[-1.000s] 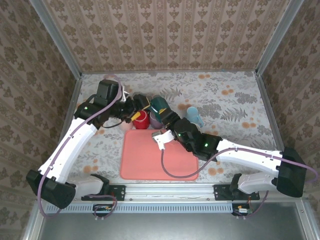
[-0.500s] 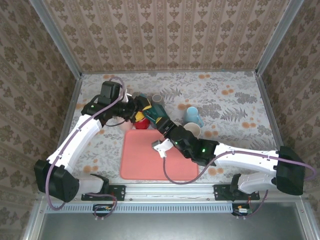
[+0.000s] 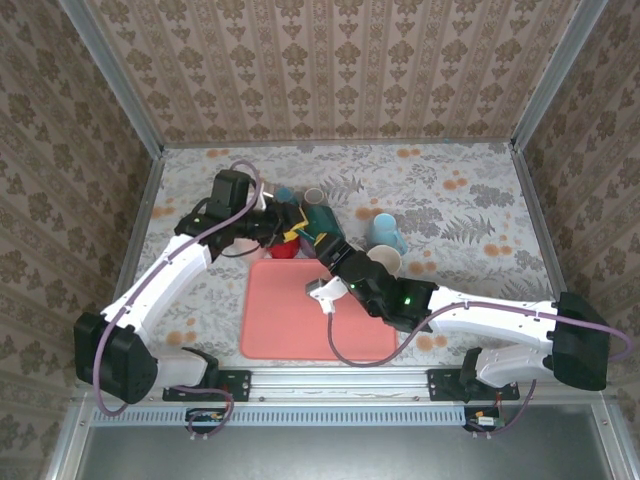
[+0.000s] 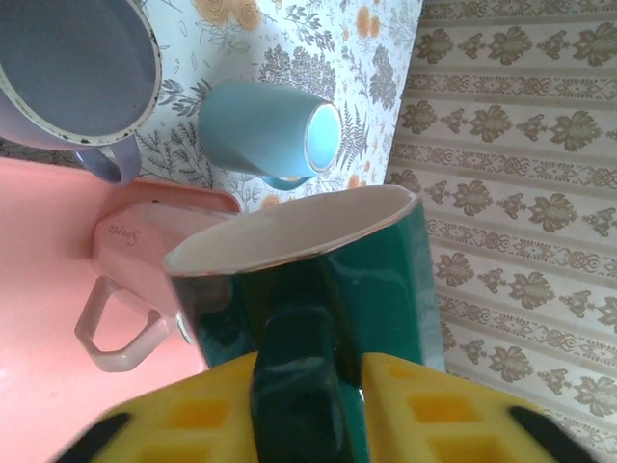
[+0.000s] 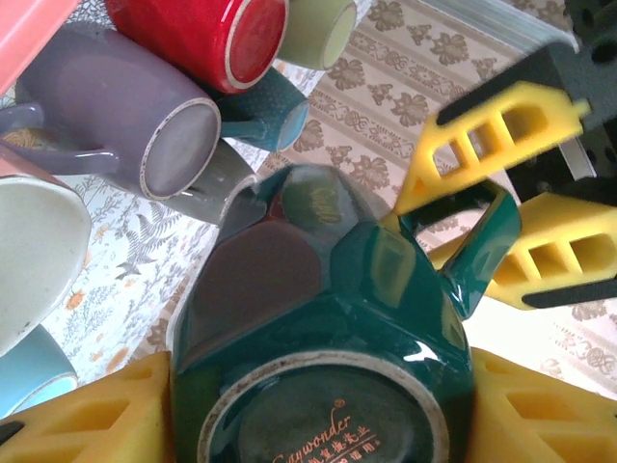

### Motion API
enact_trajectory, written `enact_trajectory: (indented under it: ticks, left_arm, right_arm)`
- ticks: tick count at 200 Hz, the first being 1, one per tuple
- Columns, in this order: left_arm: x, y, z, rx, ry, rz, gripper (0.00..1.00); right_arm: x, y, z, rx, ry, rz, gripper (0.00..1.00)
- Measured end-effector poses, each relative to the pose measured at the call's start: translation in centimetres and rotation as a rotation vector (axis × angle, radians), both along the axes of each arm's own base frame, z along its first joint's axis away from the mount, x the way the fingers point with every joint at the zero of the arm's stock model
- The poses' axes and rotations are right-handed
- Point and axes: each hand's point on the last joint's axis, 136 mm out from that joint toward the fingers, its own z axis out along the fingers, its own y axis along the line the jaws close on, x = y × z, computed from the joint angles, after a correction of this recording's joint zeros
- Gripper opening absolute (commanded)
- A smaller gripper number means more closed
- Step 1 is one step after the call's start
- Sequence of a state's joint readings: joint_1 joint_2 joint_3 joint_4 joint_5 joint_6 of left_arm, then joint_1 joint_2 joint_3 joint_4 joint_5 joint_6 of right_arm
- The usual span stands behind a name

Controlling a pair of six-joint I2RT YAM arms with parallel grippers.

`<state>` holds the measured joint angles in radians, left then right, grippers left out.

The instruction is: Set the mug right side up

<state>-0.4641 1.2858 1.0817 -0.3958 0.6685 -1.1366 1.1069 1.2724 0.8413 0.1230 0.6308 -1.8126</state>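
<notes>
Clearly, green mug (image 5: 318,318) sits clamped inside right claw (image 5: 316,410).

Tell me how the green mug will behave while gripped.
The green mug has a glossy glaze, so it is probably slippery in the right gripper. Likely rigid ceramic, fairly heavy, breakable if dropped. Its handle, inside the left gripper, should resist spinning.

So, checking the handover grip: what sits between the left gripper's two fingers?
The handle of the green mug, flanked by the yellow fingers of the left gripper, in the left wrist view.
</notes>
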Motion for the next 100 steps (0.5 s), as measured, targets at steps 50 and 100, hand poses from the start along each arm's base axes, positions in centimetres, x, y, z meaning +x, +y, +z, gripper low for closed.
enact_trajectory:
  ticks: [50, 100]
  left_arm:
    - [-0.3, 0.4, 0.7, -0.013, -0.018, 0.006, 0.0]
    - [-0.3, 3.4, 2.2, 0.099, -0.237, 0.064, 0.0]
  right_arm:
    - [-0.6, 0.5, 0.0, 0.023, 0.012, 0.005, 0.8]
    - [-0.7, 0.7, 2.6, 0.199, 0.074, -0.033, 1.0]
